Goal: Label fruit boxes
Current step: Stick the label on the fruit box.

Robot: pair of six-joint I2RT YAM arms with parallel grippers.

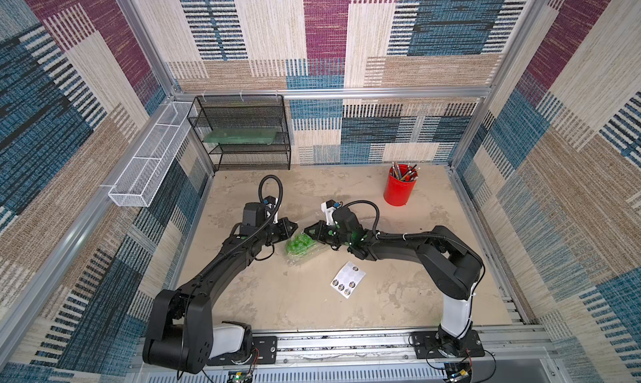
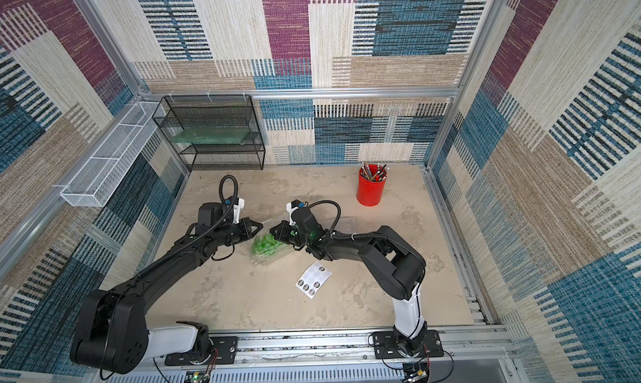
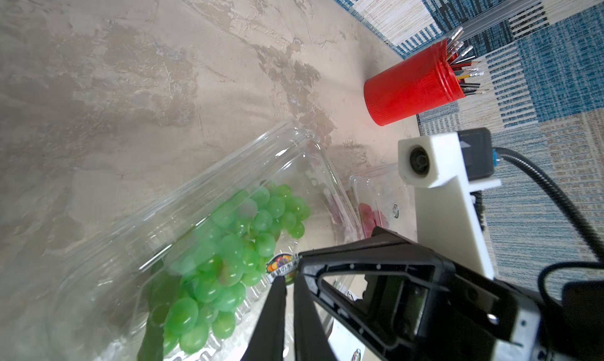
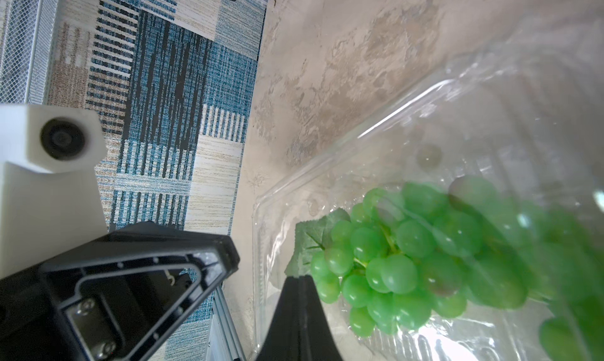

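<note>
Patchwork walls (image 1: 326,34); beige floor (image 1: 277,294); black mesh shelf (image 1: 242,131)

The green-grape box (image 3: 209,232), close up
At a round sticker (image 3: 281,267) the left gripper (image 3: 289,279) stands nearly closed, right gripper (image 3: 304,258) alongside; red-grape box (image 3: 372,209) beyond, cup (image 3: 410,88) at the desk's edge.

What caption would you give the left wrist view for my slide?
Left gripper tips at a round sticker by the clear green-grape punnet; red pencil cup stands behind.
</note>
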